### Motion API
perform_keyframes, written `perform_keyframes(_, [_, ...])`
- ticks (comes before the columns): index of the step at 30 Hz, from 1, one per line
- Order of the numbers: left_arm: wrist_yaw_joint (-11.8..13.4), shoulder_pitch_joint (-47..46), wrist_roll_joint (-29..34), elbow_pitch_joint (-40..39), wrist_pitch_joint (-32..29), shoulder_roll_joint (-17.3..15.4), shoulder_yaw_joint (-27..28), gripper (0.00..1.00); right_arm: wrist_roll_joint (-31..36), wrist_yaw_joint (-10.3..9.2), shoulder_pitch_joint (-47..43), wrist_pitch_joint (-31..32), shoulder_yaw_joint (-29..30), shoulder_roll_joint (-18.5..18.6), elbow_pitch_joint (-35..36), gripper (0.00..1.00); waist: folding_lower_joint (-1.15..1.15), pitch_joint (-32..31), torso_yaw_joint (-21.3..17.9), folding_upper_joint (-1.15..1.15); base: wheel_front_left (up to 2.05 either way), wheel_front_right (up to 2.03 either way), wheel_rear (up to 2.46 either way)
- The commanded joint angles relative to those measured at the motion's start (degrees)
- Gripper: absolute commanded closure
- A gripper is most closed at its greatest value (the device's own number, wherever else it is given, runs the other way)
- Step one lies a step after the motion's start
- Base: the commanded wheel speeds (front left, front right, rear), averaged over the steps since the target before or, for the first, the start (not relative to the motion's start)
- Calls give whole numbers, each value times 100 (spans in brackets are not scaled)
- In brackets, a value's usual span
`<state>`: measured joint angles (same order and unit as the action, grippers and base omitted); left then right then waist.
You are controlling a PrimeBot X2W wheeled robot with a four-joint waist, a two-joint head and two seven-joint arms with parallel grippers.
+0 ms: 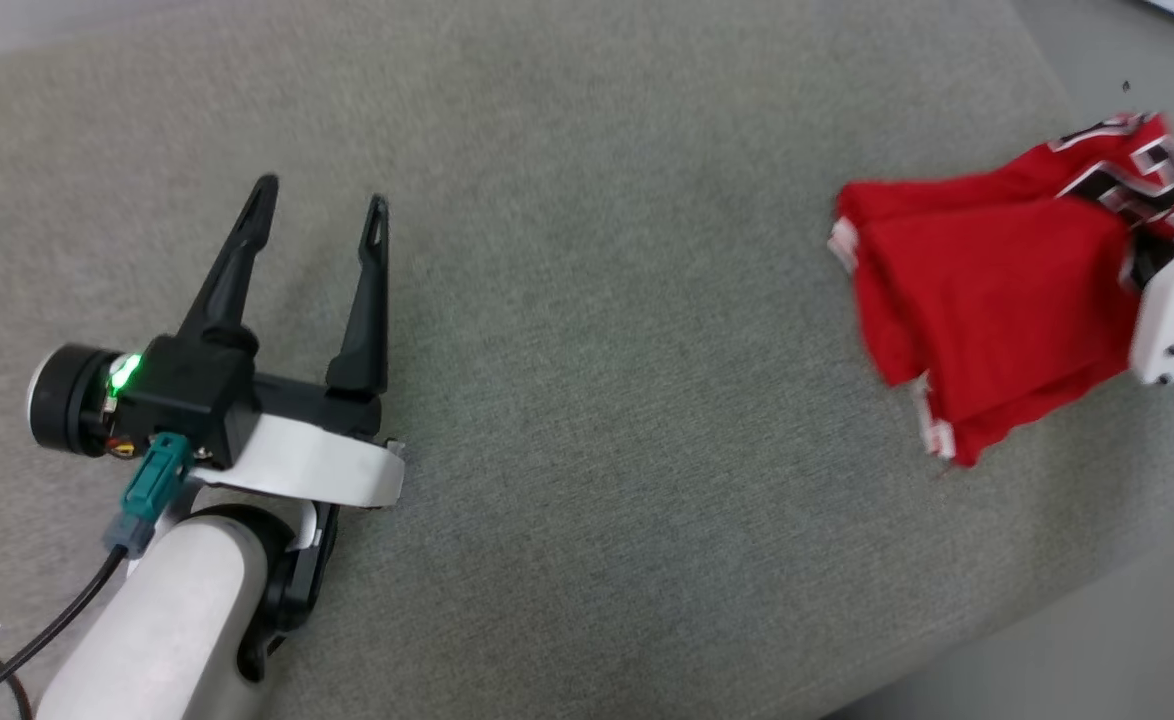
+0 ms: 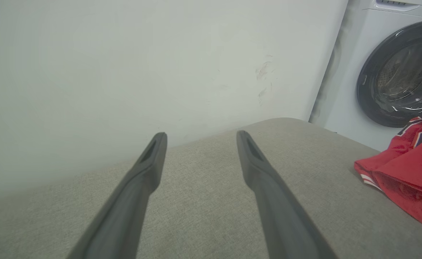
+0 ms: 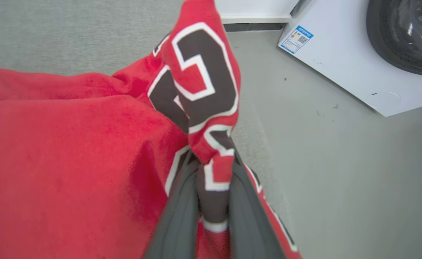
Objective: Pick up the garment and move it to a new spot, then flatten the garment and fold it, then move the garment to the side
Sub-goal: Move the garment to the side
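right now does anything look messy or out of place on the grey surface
The garment is loosely folded in a compact bundle near the right edge of the grey surface, not flat. The right gripper has its fingers shut on a fold of the printed part. Nothing looks spilled or damaged.

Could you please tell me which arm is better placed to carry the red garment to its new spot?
The right: the right gripper is shut on a printed fold of the garment, while the left gripper hangs open and empty over the grey surface, well apart from the cloth.
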<state>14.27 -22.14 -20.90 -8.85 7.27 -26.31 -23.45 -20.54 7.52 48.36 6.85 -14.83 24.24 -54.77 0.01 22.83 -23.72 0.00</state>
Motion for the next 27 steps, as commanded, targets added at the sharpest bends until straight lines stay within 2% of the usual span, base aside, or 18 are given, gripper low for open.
perform_keyframes(1, [-29,-154,62,-70,-38,-8,-29,0,86,-6,225,-158,161,93,-202,100,-1,428,-15,0,0,0,0])
perform_keyframes(4, [-89,-361,119,-165,-147,-64,-77,0,287,-6,546,-563,465,218,-600,100,-1,665,74,0,0,0,0])
perform_keyframes(8, [-111,-528,220,-282,-298,-146,-117,0,429,-5,813,-1101,816,107,-1023,100,-1,900,141,0,0,0,0])
perform_keyframes(9, [-104,-551,231,-308,-332,-156,-122,0,462,-5,840,-1200,897,50,-1154,67,-1,933,150,0,0,0,0])
perform_keyframes(10, [-93,-561,254,-330,-355,-171,-126,0,521,-5,871,-1314,967,9,-1264,15,-1,958,157,0,0,0,0])
perform_keyframes(11, [-84,-574,263,-346,-383,-181,-128,0,576,-5,909,-1449,1044,-20,-1367,0,-1,973,161,0,0,0,0])
perform_keyframes(17, [-48,-463,214,-299,-355,-138,-159,0,807,-5,757,-1842,1582,-79,-1790,0,-1,830,149,0,0,0,0])
perform_keyframes(22, [17,-229,71,-114,-141,-21,-149,0,940,-6,456,-2042,1913,-54,-1861,0,-1,408,125,0,0,0,0])
perform_keyframes(27, [206,366,-220,185,258,144,11,0,1098,-6,-151,-2191,1904,-433,-1490,0,-1,-341,135,0,0,0,0])
